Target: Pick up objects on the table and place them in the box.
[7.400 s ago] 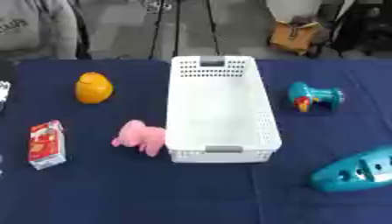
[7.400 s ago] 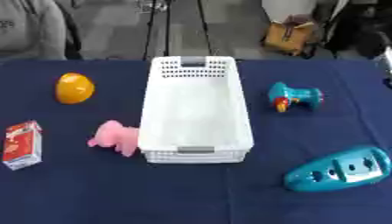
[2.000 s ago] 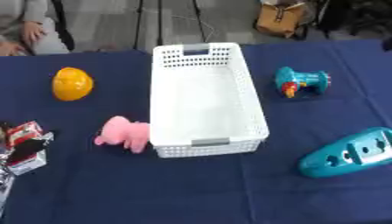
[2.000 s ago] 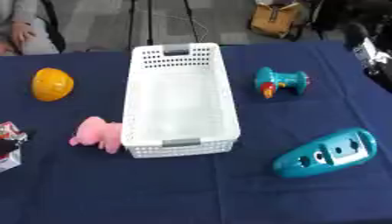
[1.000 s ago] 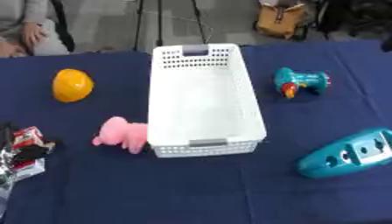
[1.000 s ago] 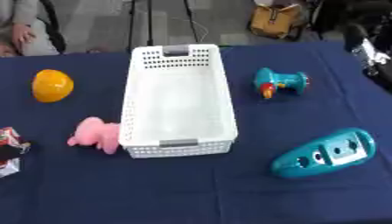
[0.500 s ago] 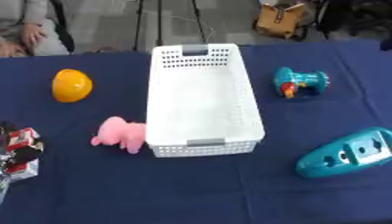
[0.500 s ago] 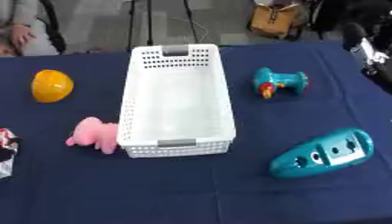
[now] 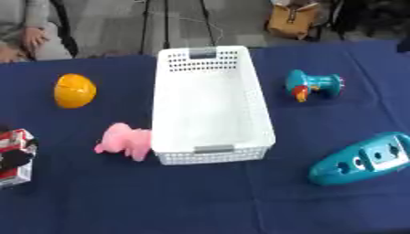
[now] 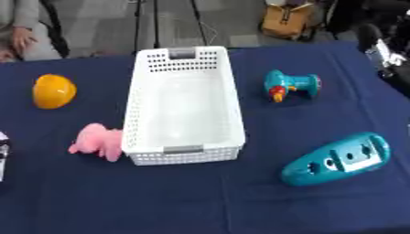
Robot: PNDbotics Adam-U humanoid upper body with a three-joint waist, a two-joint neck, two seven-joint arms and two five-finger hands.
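Left eye view first: your left robot hand [image 9: 14, 157] is down at the left edge, dark fingers curled around the red and white carton [image 9: 16, 160], so it's gripping that. The carton sits at the edge of the blue worktop [image 9: 200, 201], partly covered by the fingers, can't tell if it's off the surface. The white box [image 9: 210, 146] is in the middle, long side running away from you, nothing inside, holes all over its walls and grey grips at both short ends. The pink toy [image 9: 121, 141] lies just beside its near left corner, looks like touching the wall. The orange round thing [image 9: 74, 90] is further back on the left, well apart from the box. The teal drill toy [image 9: 312, 86] is right of the box, and the big teal boat-shaped toy [image 9: 362, 158] is tilted near the right edge

Right eye view: same layout. Your right robot hand [image 10: 384, 48] shows dark at the upper right edge over the worktop's far corner, can't tell if it's open or closed. Only a sliver of the carton shows at the left edge
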